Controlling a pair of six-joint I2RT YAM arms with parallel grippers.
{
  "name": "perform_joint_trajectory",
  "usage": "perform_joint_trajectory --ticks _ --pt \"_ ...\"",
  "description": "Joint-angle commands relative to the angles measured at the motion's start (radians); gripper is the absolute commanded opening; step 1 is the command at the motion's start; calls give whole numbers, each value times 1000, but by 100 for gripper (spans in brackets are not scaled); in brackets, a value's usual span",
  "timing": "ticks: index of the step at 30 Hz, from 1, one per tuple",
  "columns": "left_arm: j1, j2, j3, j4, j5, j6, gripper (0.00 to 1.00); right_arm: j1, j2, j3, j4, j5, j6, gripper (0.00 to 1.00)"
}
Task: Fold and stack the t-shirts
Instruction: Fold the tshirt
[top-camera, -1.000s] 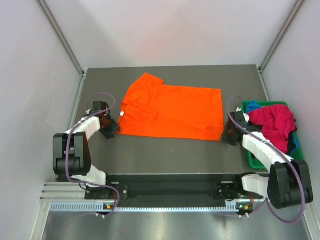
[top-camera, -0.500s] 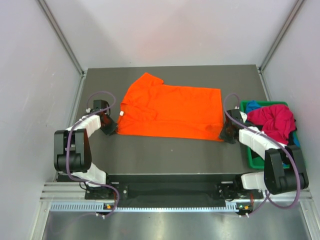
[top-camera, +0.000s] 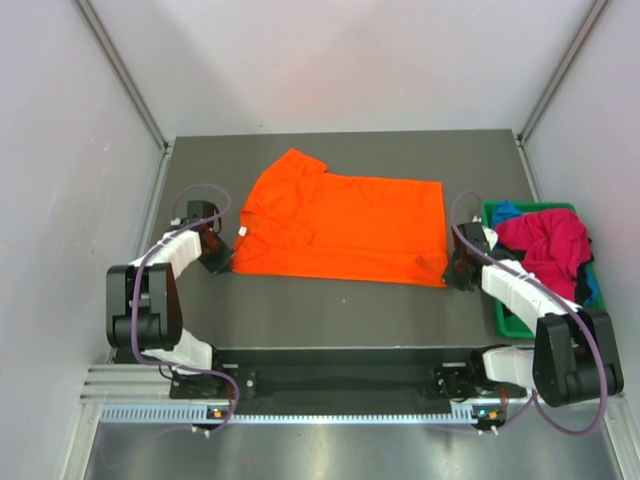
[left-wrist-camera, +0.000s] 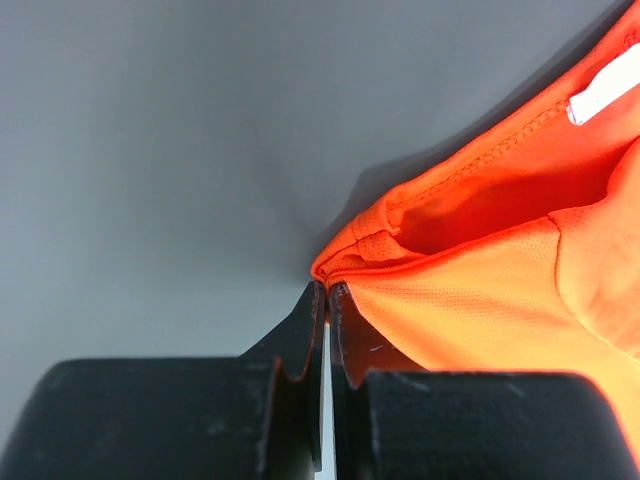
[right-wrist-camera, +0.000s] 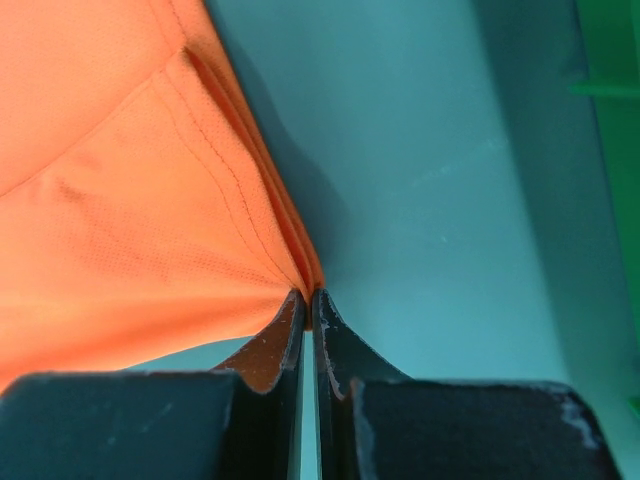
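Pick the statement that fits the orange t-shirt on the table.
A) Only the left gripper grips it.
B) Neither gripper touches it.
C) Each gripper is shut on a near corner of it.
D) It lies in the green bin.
C: in the wrist views the left gripper and the right gripper each have their fingers closed on a corner of the orange t-shirt, which lies spread on the table.

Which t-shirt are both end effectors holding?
The orange t-shirt, spread on the table; the magenta-red t-shirt and blue t-shirt lie in the green bin.
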Motion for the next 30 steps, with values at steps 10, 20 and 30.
perform_joint_trajectory --ticks 10,20,30 --pt "0 -151 -39 -160 -38 -6 18 8 -100 -25 -133 -63 16 10" --pt "0 -88 304 -106 13 98 52 8 -103 186 -157 -108 -125 40" --pt "4 349 741 18 229 264 61 -89 212 577 69 -355 -363 40"
